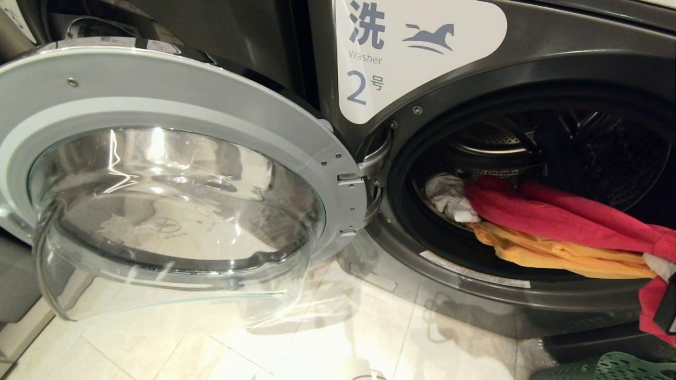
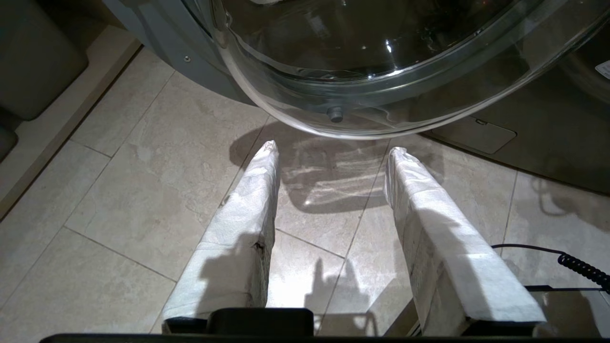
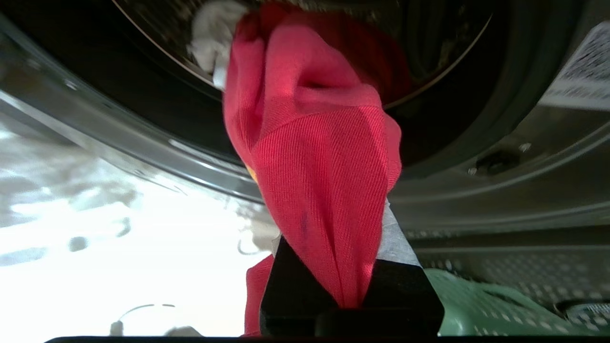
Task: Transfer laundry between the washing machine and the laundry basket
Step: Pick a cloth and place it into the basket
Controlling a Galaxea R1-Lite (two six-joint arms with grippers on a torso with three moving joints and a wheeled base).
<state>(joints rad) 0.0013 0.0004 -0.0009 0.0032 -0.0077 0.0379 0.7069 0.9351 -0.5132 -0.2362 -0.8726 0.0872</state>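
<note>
Three garments are still partly in the washing machine (image 1: 528, 68): your right pincer (image 3: 352, 286) is clamped on the red garment (image 1: 554, 216), which stretches over the drum lip towards the laundry basket (image 1: 607, 367) below. You risk dragging the yellow-orange piece (image 1: 560, 253) and the white piece (image 1: 449, 198) onto the floor (image 1: 317, 343), because they lie touching the red cloth. Watch the open glass door (image 1: 174, 211); it stands beside the path. Your left pincer (image 2: 331, 157) hangs with fingers apart, holding nothing, under that door.

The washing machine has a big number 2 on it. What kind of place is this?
Probably a shared laundry room or laundromat. The washing machine carries a numbered "Washer 2" label, its round glass door hangs open over a tiled floor, and a laundry basket waits below.
</note>
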